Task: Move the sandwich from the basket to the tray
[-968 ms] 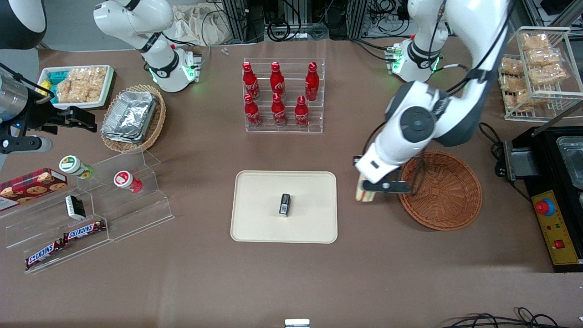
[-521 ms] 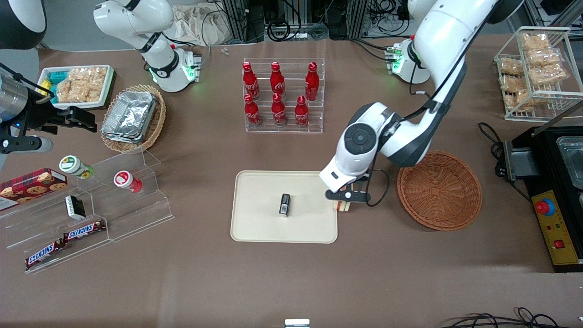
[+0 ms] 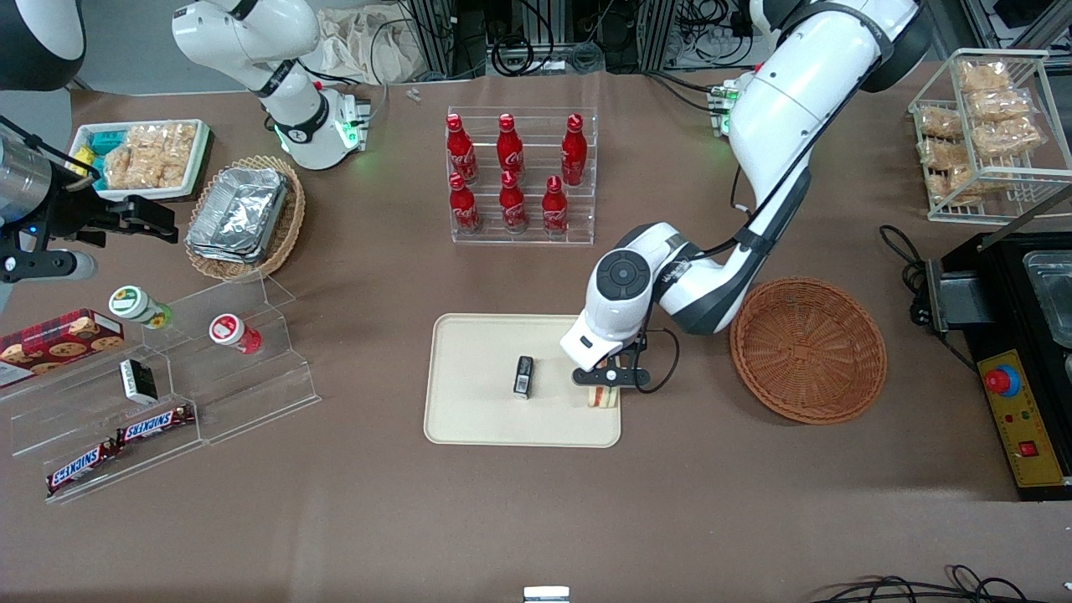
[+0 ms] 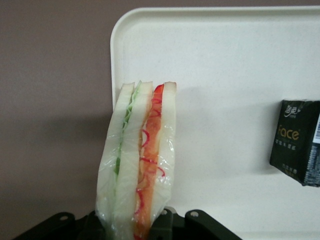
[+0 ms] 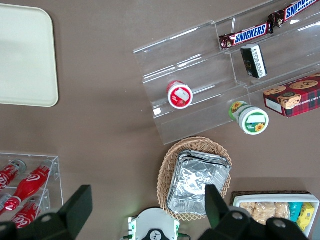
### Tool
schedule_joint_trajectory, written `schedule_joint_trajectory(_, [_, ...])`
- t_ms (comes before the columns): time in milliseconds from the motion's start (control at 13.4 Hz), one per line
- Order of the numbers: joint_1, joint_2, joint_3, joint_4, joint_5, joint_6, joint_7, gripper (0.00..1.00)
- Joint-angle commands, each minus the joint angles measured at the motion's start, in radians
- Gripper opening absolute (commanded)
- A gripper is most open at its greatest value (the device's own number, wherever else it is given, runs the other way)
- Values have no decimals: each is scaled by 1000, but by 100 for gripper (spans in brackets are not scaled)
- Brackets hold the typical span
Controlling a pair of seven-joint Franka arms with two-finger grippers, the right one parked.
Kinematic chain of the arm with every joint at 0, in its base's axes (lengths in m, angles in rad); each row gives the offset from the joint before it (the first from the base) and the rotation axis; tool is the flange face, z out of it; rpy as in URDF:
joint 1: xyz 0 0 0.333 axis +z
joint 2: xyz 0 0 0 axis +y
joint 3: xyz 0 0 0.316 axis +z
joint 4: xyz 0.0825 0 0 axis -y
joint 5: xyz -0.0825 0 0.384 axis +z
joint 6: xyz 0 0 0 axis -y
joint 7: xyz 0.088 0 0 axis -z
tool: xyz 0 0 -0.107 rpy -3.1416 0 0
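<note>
Sandwich (image 4: 140, 165) wedge, green and red filling, gripper (image 3: 605, 378) clamped, over tray (image 3: 477, 419)

Brown matte desk (image 3: 377, 519) spans the scene. Metal framing and tangled black cables (image 3: 536, 42) line its edge farthest from the front camera. Even overhead light, soft shadows.

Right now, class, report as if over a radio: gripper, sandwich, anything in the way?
Gripper shut on sandwich, over the tray's basket-side edge. Basket empty. Small black pack on tray beside the drop spot, apart from sandwich.
</note>
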Motion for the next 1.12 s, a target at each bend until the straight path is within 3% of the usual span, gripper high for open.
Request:
schedule_joint_trajectory(0, [-8, 21, 9, 2, 45, 62, -32, 78])
schedule_joint_trajectory(149, [-13, 27, 17, 2, 46, 70, -62, 99])
schedule_joint_trajectory(447, [-11, 13, 17, 0, 45, 52, -95, 100])
schedule_joint_trajectory(596, [-6, -42, 12, 6, 23, -40, -93, 100])
schedule_joint_trajectory(745, [26, -135, 10, 8, -82, -122, -66, 100])
schedule_joint_trajectory(1043, [127, -309, 10, 6, -259, -298, 193, 100])
